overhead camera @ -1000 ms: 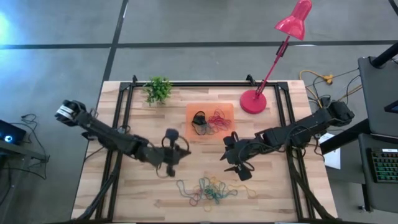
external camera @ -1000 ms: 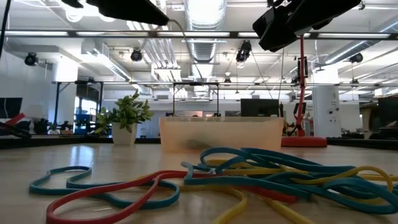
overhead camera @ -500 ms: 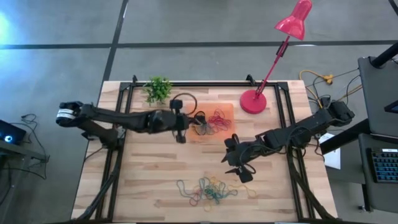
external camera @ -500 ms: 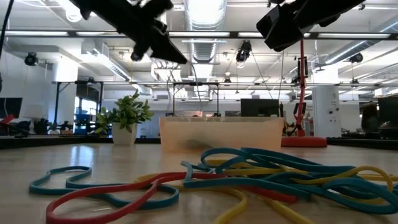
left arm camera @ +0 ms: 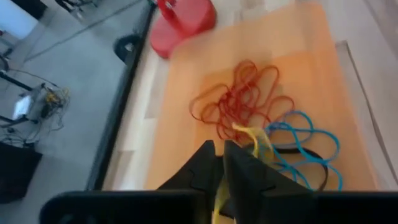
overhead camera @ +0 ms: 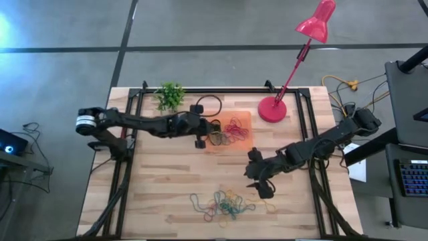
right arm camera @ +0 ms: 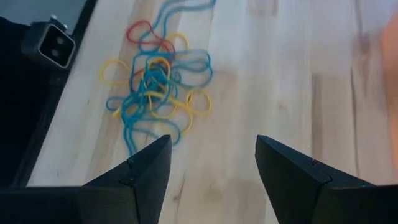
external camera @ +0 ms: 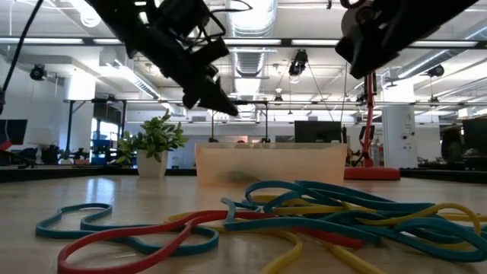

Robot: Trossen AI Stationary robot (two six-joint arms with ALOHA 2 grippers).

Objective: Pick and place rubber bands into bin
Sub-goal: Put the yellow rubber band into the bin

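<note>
The orange tray (overhead camera: 226, 115) sits far of the table's middle and holds red bands (left arm camera: 242, 102), blue bands (left arm camera: 305, 143) and a black one. A pile of loose rubber bands (overhead camera: 227, 203) in blue, yellow, red and green lies near the table's near edge, close to the low camera (external camera: 304, 213). My left gripper (overhead camera: 208, 134) is shut on a yellow band above the tray's left part (left arm camera: 186, 93). My right gripper (overhead camera: 257, 184) hangs open above bare wood between tray and pile, and the pile (right arm camera: 155, 81) shows beyond its fingers. My left gripper pinches a yellow rubber band (left arm camera: 247, 132) between its two shut fingertips. The fingers slant down from the table's left over the tray. A loop of the band shows just past the tips, above the red and blue bands; whether it touches them I cannot tell.
The red lamp's round base (overhead camera: 272, 109) stands right of the tray, its arm slanting up past the far edge. A small potted plant (overhead camera: 170, 97) stands at the far left. Black frame rails (overhead camera: 127, 134) run along both sides. Bare wood lies between tray and pile.
My left gripper has moved lower from just left of the pile and swung toward the far edge and right, ending over the tray's left part with its fingers pointing at the lamp base. My right gripper has shifted a little toward the near edge and the pile.
</note>
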